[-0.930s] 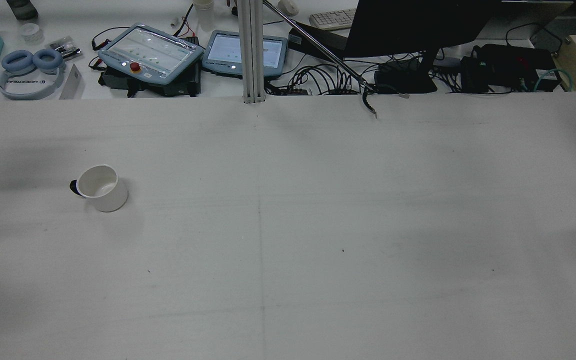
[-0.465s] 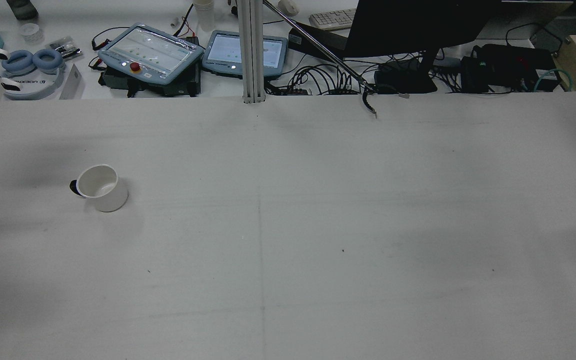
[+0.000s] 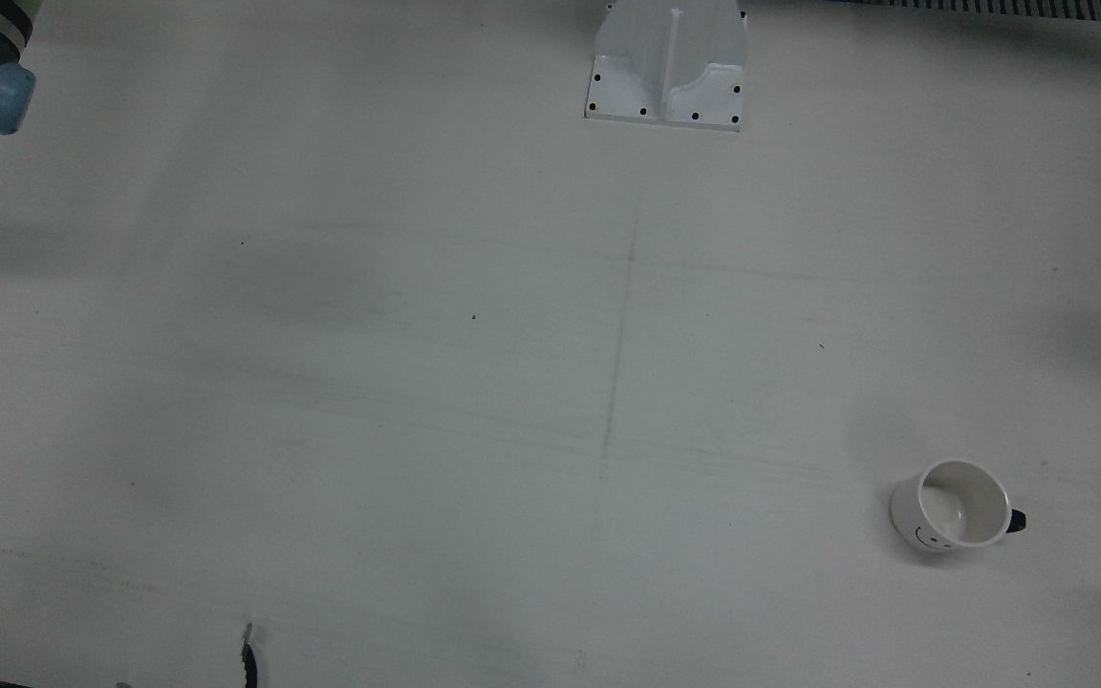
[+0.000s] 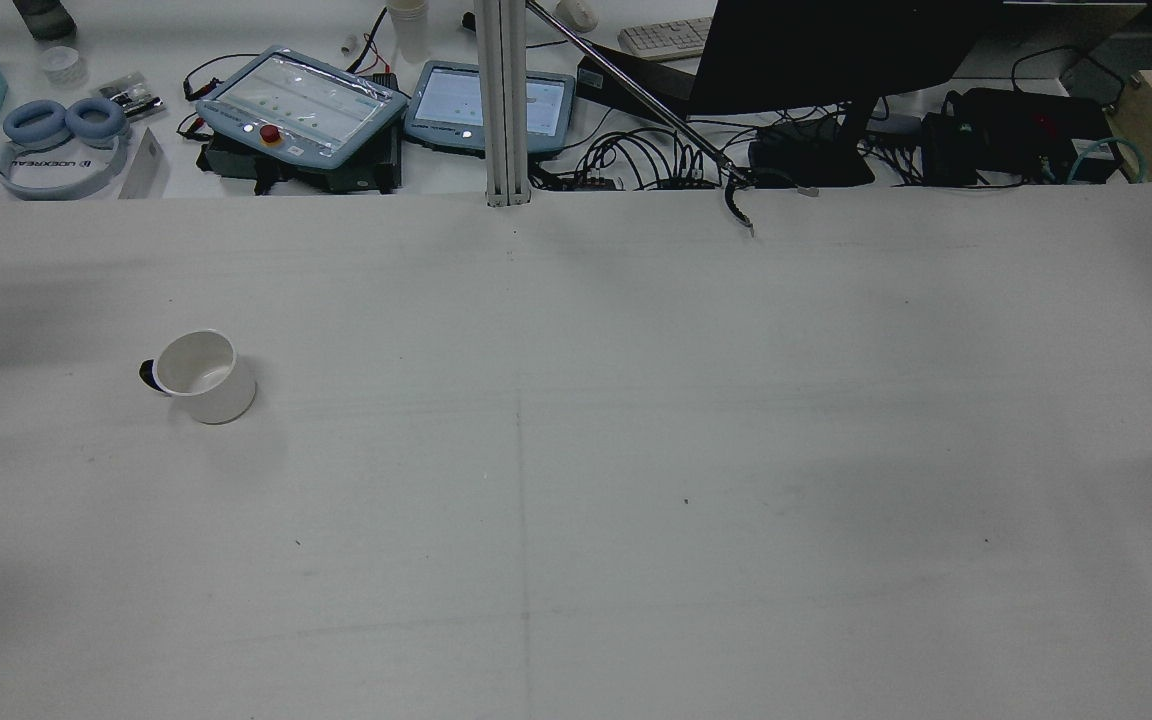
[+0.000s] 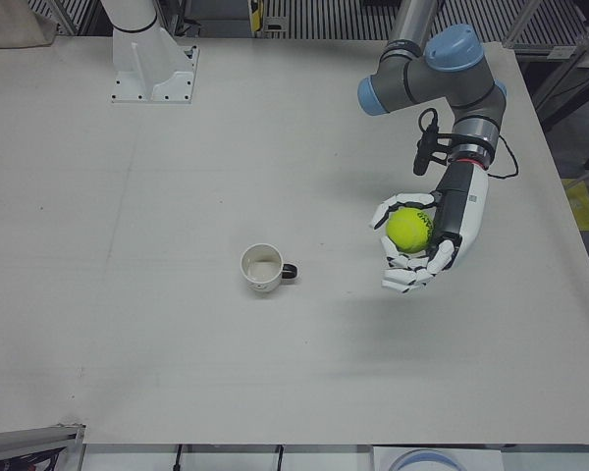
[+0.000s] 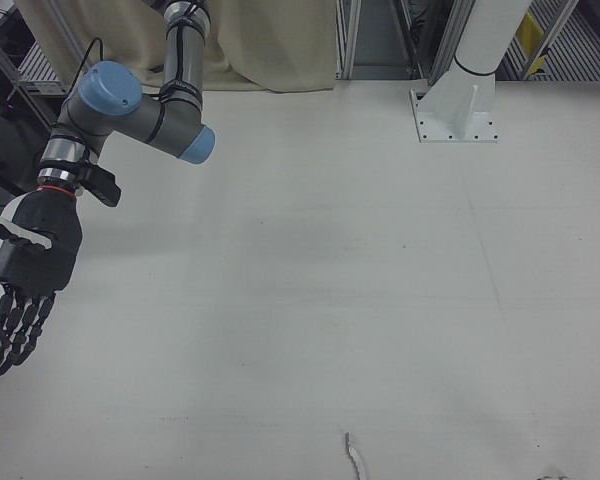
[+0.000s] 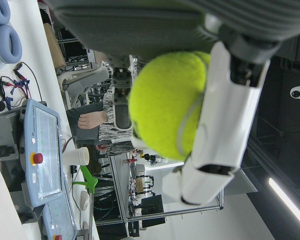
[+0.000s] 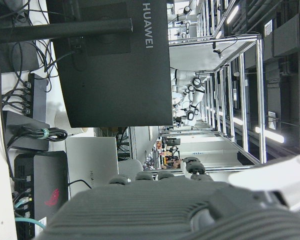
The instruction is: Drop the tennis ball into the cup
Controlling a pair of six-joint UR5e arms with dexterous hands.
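Note:
The white cup stands upright and empty on the table; it also shows in the front view and the rear view, with its dark handle to one side. My left hand is shut on the yellow-green tennis ball, held in the air to the right of the cup in the left-front view, well apart from it. The left hand view shows the ball between white fingers. My right hand hangs open and empty at the left edge of the right-front view.
An arm pedestal stands at the table's robot side. Past the far edge in the rear view lie teach pendants, a monitor and headphones. A small dark cable end rests at that edge.
The left hand with the ball showed at the rear view's left edge half a second ago and is now out of that view. The cup has not moved.

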